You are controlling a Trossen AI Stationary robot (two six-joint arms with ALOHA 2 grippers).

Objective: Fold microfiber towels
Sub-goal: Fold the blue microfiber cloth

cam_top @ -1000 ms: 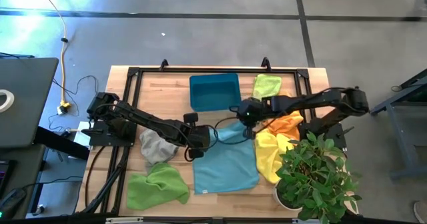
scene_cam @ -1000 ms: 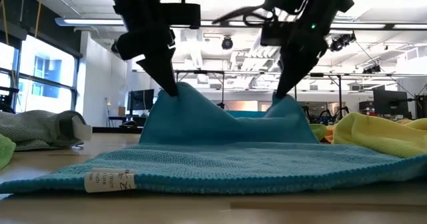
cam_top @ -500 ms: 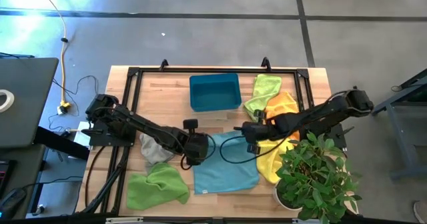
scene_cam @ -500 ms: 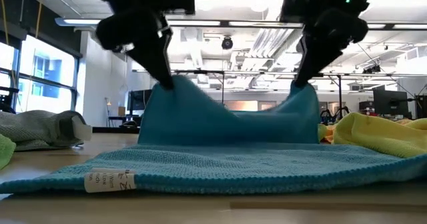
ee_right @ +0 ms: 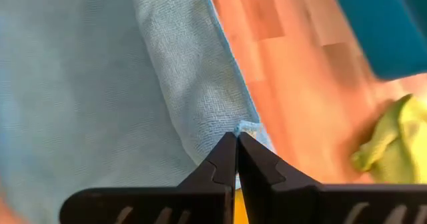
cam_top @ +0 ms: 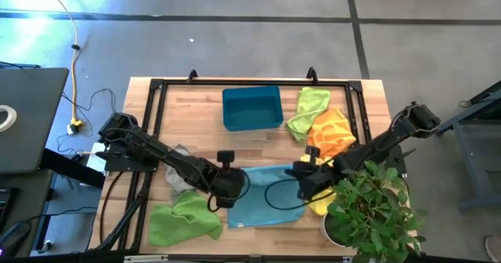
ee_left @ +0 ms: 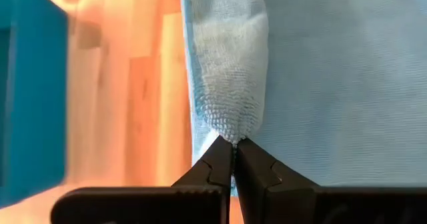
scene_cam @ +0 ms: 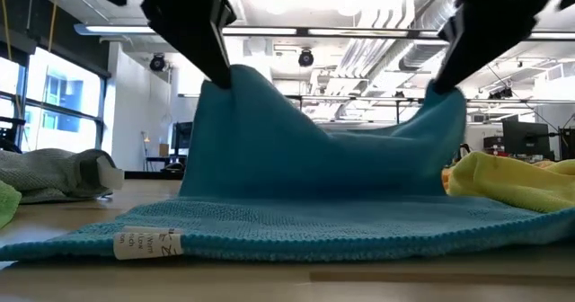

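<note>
You have the light blue towel [cam_top: 266,194] mid-fold at the front middle of the counter [cam_top: 203,110]. Its near edge, the one with the small white label [scene_cam: 147,242], lies flat on the wood, while the far edge is lifted into a raised sheet between the two arms. That, I judge, is so the far half can be carried forward over the near half and laid down as one clean fold.

Your left claw [ee_left: 233,151] is clamped tight on one upper corner of the towel, the cloth bunched right at its tips. Your right claw [ee_right: 237,144] is pinched shut on the other upper corner the same way. In the low view the cloth sags between the two grips, so you may want a little more spread before lowering.

The other towels wait around it: grey [cam_top: 178,177] and lime green [cam_top: 184,218] on the left arm's side, yellow [scene_cam: 512,181], orange [cam_top: 333,134] and another green [cam_top: 307,110] on the right arm's side, near the potted plant [cam_top: 372,208]. The teal bin [cam_top: 252,108] sits behind
</note>
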